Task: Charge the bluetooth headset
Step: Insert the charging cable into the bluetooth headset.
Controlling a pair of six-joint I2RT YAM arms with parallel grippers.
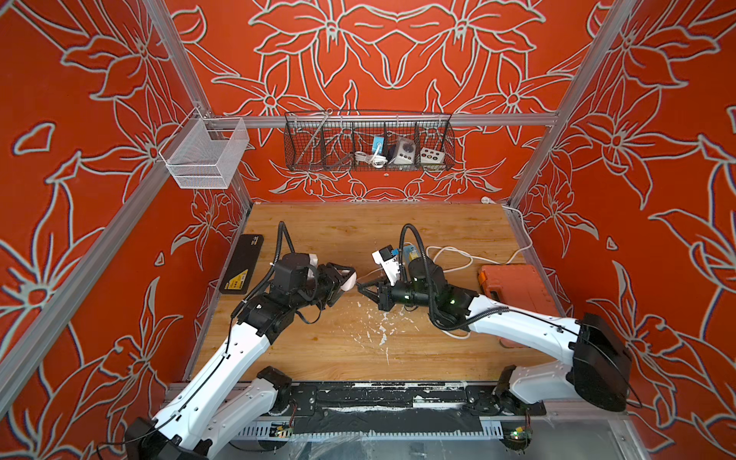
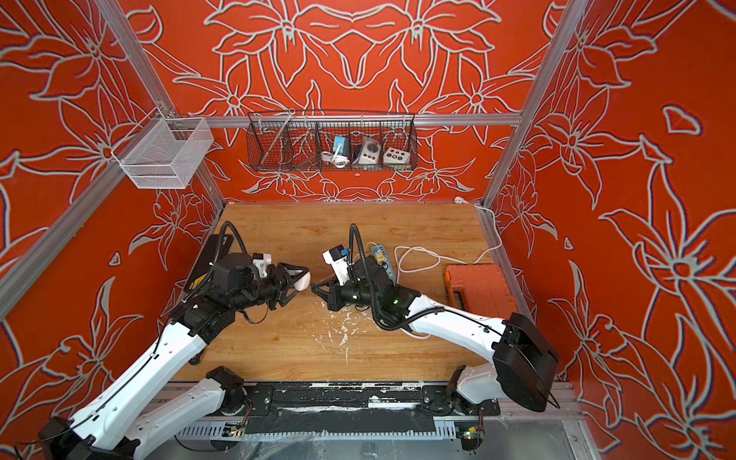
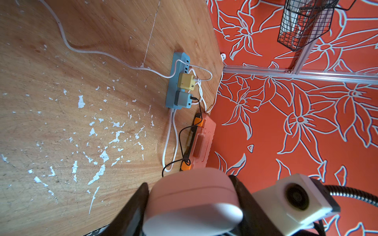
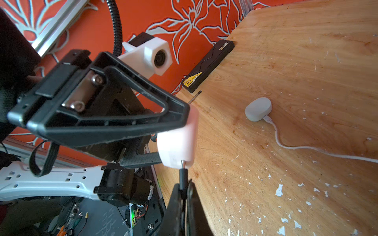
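Observation:
The bluetooth headset is a pale pink, rounded charging case, held above the table in my left gripper, whose fingers are shut on its two sides. In both top views the case hangs at mid-table. My right gripper is shut on a black cable plug. The plug's metal tip meets the end face of the case, and a short bit of metal shows between them. In both top views the right gripper points at the case, tips almost touching it.
A second, white earbud case lies on the table with a white cable plugged in. A blue power strip carries yellow and grey chargers. An orange tool case sits at right, a black box at left. A wire basket hangs on the back wall.

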